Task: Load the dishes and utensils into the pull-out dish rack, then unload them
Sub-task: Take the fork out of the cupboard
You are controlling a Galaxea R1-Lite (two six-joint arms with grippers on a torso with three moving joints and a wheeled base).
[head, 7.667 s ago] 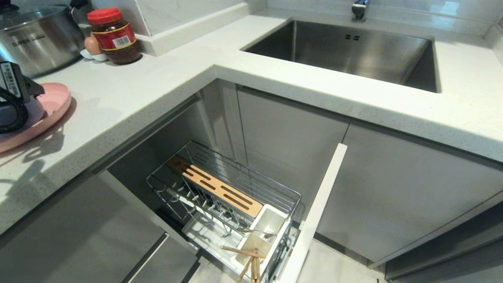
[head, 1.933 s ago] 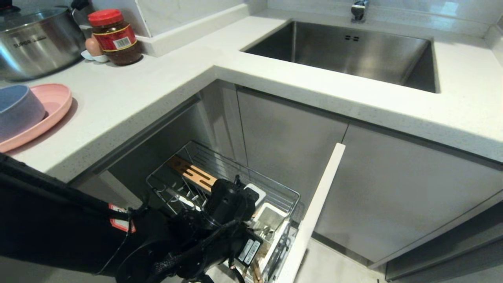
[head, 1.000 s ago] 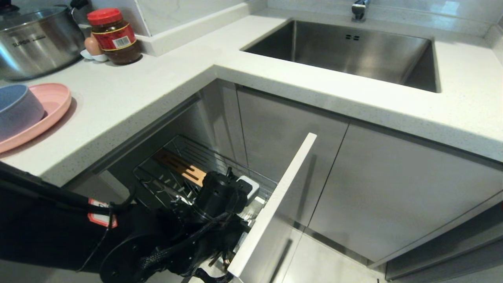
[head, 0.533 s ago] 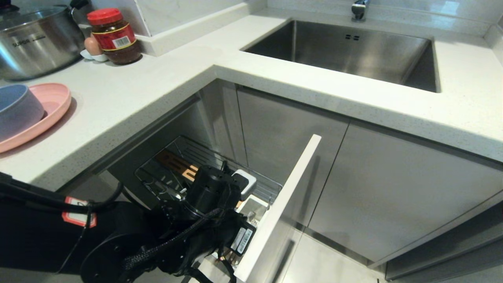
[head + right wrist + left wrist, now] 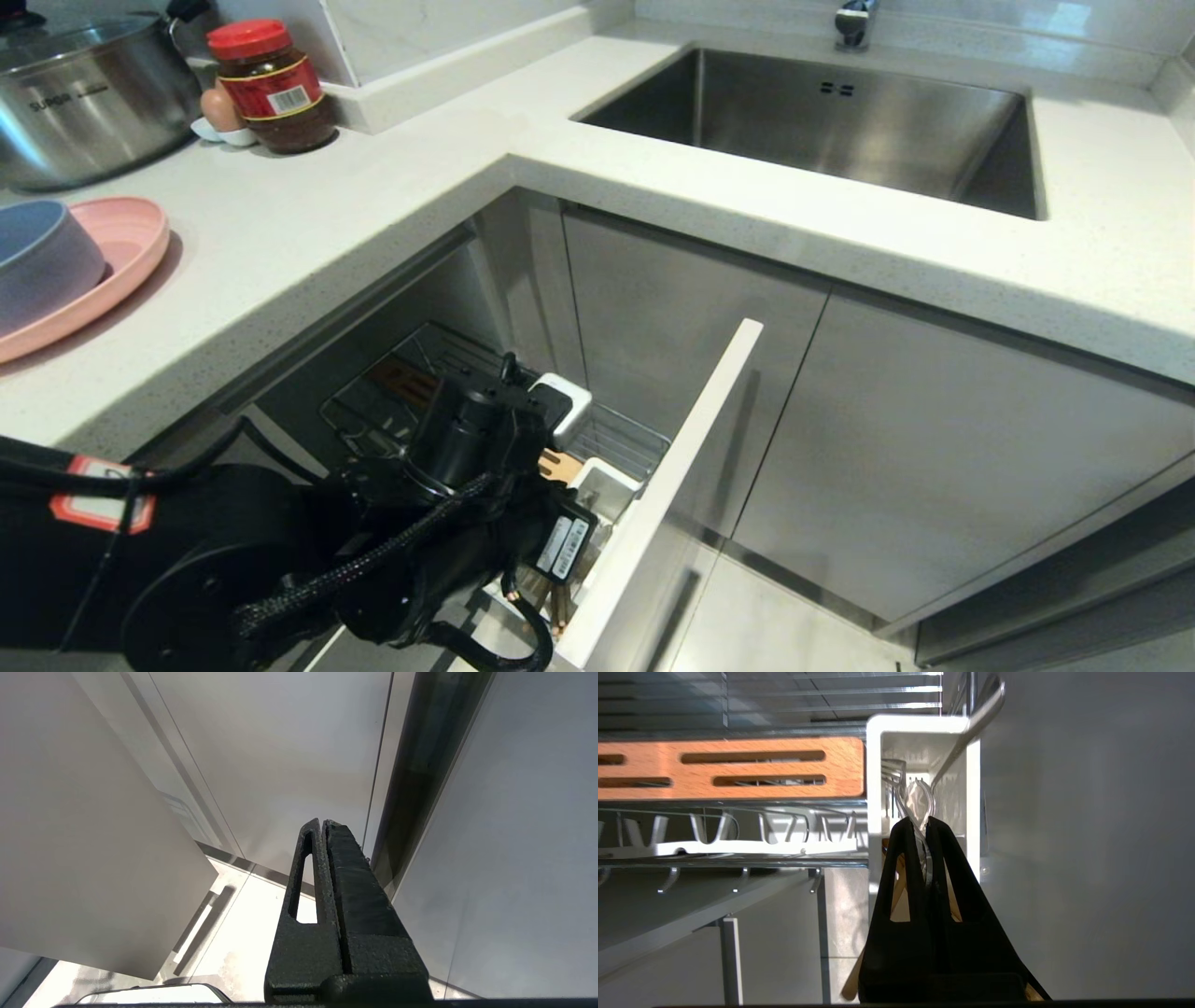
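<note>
The pull-out dish rack (image 5: 618, 437) stands partly out of the cabinet, its white front panel (image 5: 674, 485) towards me. My left arm (image 5: 476, 425) reaches down over its white utensil cups (image 5: 920, 725). The left gripper (image 5: 917, 819) is shut on the slim silver utensil (image 5: 920, 800), whose shiny head shows just past the fingertips inside the cup. Light wooden chopsticks (image 5: 897, 884) show behind the fingers, in the neighbouring cup. The pink plate (image 5: 121, 252) with the pale-blue bowl (image 5: 42, 266) on it sits on the counter at far left. My right gripper (image 5: 322, 822) hangs shut and empty by the cabinet fronts.
The rack's slotted wooden board (image 5: 738, 767) lies beside the cups. A steel pot (image 5: 89, 93), a red-lidded jar (image 5: 273, 86) and an egg (image 5: 220, 107) stand at the counter's back left. The steel sink (image 5: 840, 121) is at the back right.
About two seconds ago the rack stood further out; it has slid partly into the cabinet. Over the last second my left wrist has risen and drawn back over the rack, gripper still shut.
</note>
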